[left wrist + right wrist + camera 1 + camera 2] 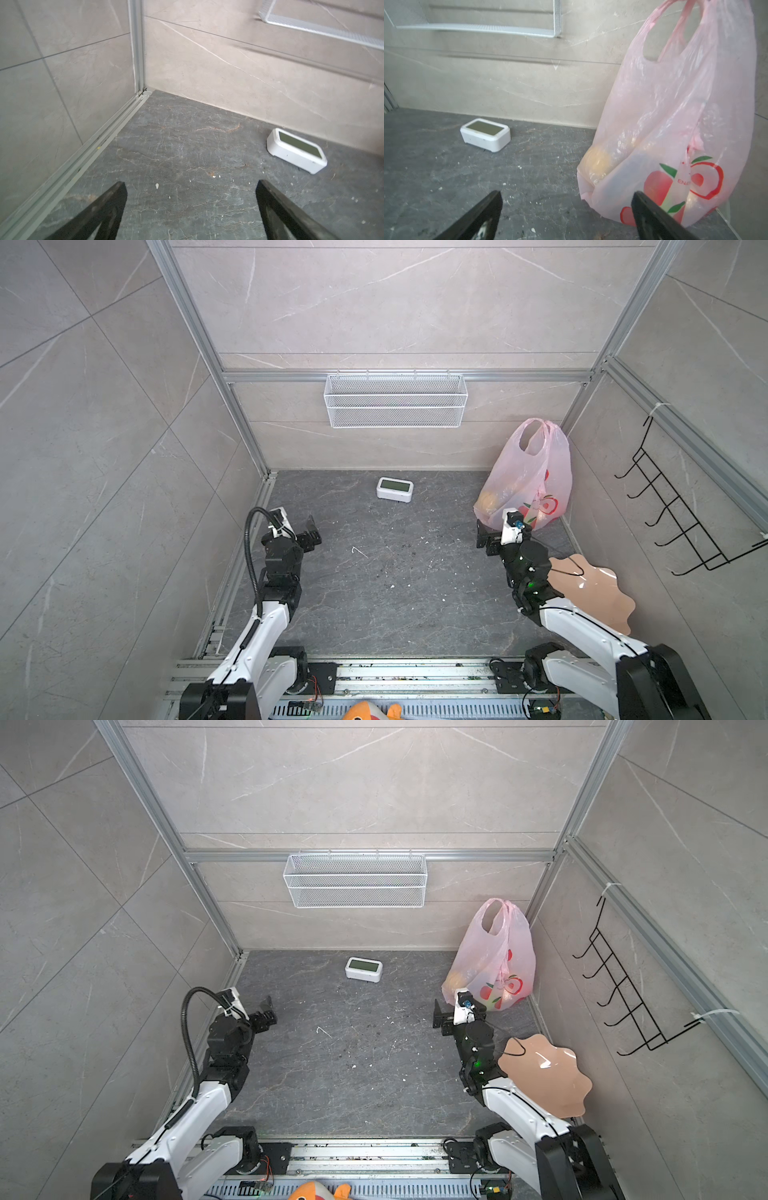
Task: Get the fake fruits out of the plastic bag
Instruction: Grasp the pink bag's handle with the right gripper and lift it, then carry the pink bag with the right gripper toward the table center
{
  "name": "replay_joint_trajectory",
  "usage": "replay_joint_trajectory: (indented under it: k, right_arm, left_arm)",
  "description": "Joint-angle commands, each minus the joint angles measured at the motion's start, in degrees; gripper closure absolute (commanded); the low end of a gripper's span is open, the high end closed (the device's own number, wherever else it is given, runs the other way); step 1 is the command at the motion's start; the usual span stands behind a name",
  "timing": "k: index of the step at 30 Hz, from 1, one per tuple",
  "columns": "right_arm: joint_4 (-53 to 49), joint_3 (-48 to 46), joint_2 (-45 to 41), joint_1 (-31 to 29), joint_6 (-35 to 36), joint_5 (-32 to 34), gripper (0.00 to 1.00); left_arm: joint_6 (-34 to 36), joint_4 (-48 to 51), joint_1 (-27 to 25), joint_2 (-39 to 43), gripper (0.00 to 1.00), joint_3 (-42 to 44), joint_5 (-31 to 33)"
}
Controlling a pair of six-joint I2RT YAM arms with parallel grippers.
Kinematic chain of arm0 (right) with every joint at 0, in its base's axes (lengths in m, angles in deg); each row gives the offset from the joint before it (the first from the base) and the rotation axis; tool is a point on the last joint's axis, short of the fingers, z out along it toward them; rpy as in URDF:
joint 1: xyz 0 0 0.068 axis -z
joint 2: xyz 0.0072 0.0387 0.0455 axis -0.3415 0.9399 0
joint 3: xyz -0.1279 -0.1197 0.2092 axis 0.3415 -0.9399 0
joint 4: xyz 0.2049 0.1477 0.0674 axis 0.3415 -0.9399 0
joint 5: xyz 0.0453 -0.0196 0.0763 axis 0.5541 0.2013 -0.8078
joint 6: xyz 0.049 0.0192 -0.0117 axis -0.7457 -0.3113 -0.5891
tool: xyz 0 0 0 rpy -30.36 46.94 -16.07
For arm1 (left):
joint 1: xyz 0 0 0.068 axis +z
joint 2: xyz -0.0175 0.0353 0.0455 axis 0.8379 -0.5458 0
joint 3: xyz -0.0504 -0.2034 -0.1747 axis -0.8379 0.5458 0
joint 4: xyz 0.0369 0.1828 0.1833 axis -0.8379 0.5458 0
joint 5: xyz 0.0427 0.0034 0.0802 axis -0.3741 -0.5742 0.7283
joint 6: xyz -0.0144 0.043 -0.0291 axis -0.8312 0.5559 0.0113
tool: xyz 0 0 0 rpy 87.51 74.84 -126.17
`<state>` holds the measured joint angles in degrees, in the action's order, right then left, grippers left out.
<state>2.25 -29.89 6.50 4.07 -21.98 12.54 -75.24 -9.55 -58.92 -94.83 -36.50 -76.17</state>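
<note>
Standing beside the plastic bag (pixel 675 124), right gripper (pixel 566 197) jaws released, empty; left gripper (pixel 191 185) likewise. Advise spreading its 2 handle loops (pixel 679 27) before reaching the fake fruits (pixel 598 164).

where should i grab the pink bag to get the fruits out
Probably the handle loops at the top, approached from the front by the right end effector. The plastic bag stands upright, tucked into the far right corner, with the fake fruits sunk at its bottom.
</note>
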Motion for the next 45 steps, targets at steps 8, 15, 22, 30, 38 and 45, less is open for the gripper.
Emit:
replay_joint_trajectory:
  k: [8,15,22,30,38,45]
  right_arm:
    - [-43.66,29.86,1.12,0.32,-20.71,15.36,0.00]
    - [-37.66,32.56,8.18,3.13,-18.68,17.68,0.00]
    - [-32.20,38.64,20.41,3.60,-15.24,23.80,0.00]
    - [-23.08,38.97,26.73,7.67,-13.37,27.74,0.00]
    - [-17.56,37.92,30.24,12.94,-14.78,25.68,0.00]
    - [-14.91,42.13,37.60,15.40,-15.13,20.70,0.00]
  left_arm:
    - [-22.00,21.06,0.10,3.92,0.00,-5.39,7.17]
    - [-14.99,13.26,0.17,4.06,0.00,-2.19,-6.28]
    - [-12.99,11.64,-0.93,3.81,0.00,1.13,-13.30]
    - [-9.16,8.16,-1.17,3.78,0.00,4.85,-15.52]
    - [-8.74,6.11,-1.19,1.88,0.00,5.25,-16.82]
    - [-8.74,4.70,-1.24,-0.44,0.00,5.25,-17.27]
